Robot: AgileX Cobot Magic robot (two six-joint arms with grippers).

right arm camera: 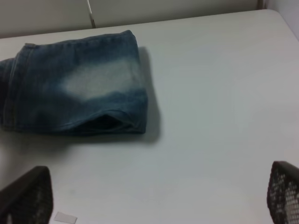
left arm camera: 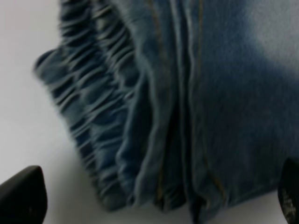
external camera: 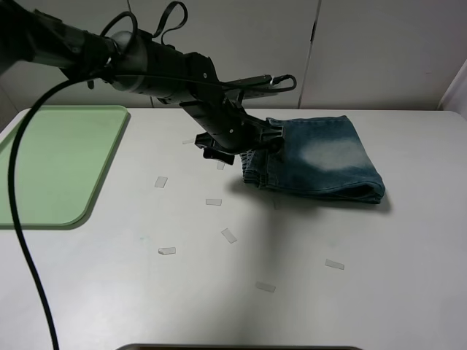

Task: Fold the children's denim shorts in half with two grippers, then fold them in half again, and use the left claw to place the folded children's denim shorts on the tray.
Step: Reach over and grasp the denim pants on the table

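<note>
The children's denim shorts (external camera: 325, 157) lie folded into a compact bundle on the white table, right of centre, with a whitish worn patch on top. My left gripper (external camera: 246, 144) has reached across to the bundle's left end and hovers over the gathered waistband (left arm camera: 93, 107). It is open (left arm camera: 154, 205), with one fingertip (left arm camera: 21, 193) over bare table and the other (left arm camera: 289, 191) at the denim's edge. My right gripper (right arm camera: 154, 196) is open and empty, away from the shorts (right arm camera: 79, 88). It does not show in the exterior high view. The pale green tray (external camera: 51, 164) lies at the far left.
Several small white tape pieces (external camera: 229, 235) are scattered on the table in front of the shorts. The left arm's black cable (external camera: 29, 255) hangs down over the table's left side. A pale wall stands behind the table.
</note>
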